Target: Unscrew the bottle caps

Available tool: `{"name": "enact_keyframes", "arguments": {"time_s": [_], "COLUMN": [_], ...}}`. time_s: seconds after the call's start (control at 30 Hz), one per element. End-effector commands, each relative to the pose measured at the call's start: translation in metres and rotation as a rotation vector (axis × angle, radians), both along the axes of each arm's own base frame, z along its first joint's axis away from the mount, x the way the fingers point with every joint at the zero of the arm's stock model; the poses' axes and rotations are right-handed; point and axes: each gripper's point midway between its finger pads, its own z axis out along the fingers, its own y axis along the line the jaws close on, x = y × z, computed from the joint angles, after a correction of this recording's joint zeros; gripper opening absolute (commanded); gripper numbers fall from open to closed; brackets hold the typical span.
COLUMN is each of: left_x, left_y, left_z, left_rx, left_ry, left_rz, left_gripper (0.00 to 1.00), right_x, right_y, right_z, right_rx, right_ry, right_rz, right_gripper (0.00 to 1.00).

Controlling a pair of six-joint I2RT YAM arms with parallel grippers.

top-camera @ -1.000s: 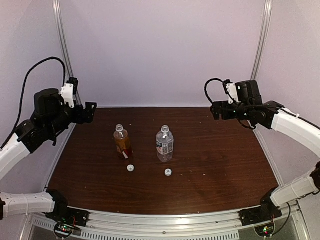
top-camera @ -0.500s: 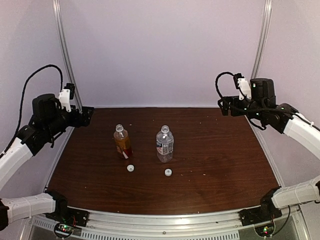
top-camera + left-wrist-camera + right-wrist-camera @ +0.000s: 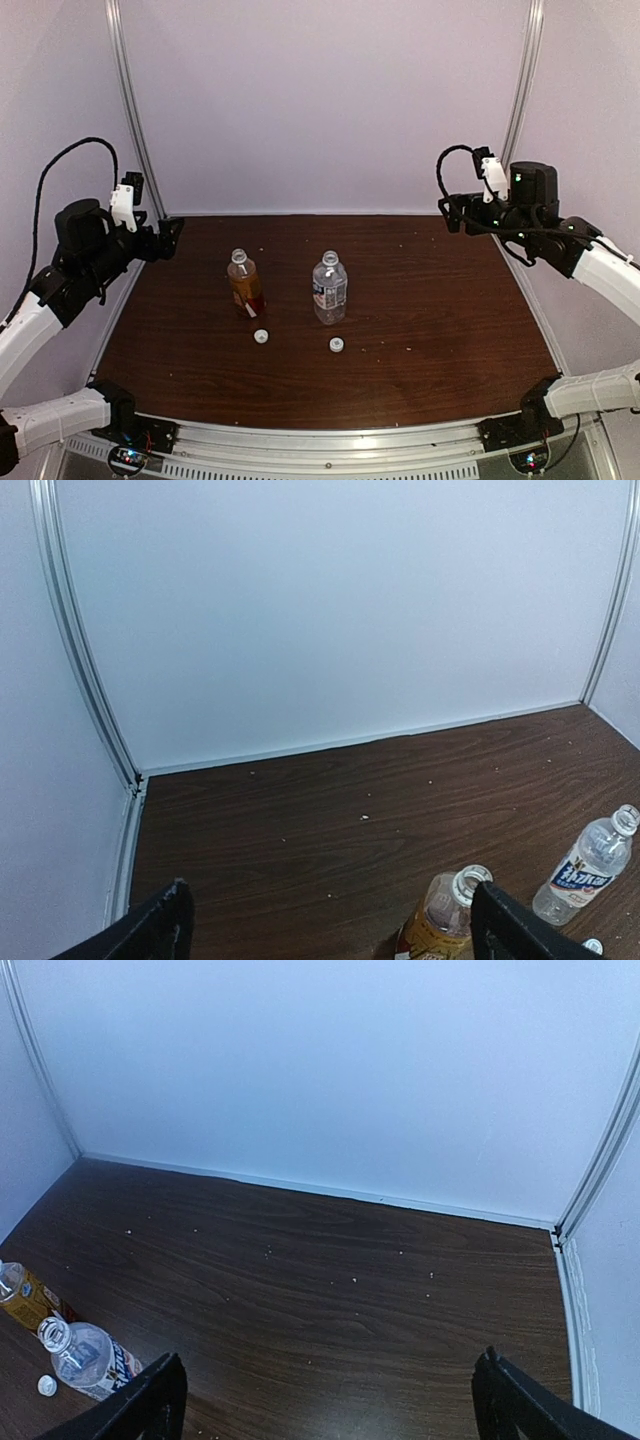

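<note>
Two bottles stand upright mid-table with open necks: the amber one (image 3: 243, 283) (image 3: 438, 922) (image 3: 20, 1296) and the clear one (image 3: 329, 288) (image 3: 588, 866) (image 3: 92, 1357). Two white bottle caps lie on the wood in front of them, one (image 3: 261, 336) before the amber bottle, the other (image 3: 337, 345) (image 3: 45, 1385) (image 3: 592, 945) before the clear bottle. My left gripper (image 3: 168, 234) (image 3: 330, 925) hangs open high over the table's far left edge, nothing between its fingers. My right gripper (image 3: 448, 212) (image 3: 330, 1400) is open and empty too, raised over the far right corner.
The dark wooden table (image 3: 430, 320) is walled by white panels on three sides, with metal uprights (image 3: 133, 120) in the back corners. Tiny white specks dot the wood. The arm bases sit along the near metal rail (image 3: 330, 450).
Both arms have drawn outward and back from the middle, the left one to the left, the right one to the right. Bottles and caps have not moved.
</note>
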Motion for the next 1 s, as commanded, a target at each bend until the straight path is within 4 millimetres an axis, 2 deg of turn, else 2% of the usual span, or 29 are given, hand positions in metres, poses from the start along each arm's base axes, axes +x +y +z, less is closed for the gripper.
{"name": "enact_keyframes", "arguments": {"time_s": [0.0,0.5,0.97], "left_x": [0.0013,-0.0006,-0.0003], "left_y": [0.0055,-0.0014,0.0004], "left_z": [0.0178,0.0179,0.0168], "left_rx": [0.004,-0.006,-0.005], "left_ry": [-0.071,-0.067,-0.065], "left_rz": [0.023,-0.017,-0.008], "left_gripper": [0.98,0.98,0.98], "right_x": [-0.0022,-0.0030,-0.0060], "right_y": [0.0024,0.0040,0.0067], "right_z": [0.0057,0.0058,0.0071], "right_rx": [0.020,0.022,0.028], "right_ry": [-0.031,-0.032,-0.031], "right_rz": [0.022,0.034,0.054], "right_gripper": [1.00,1.00,1.00]}}
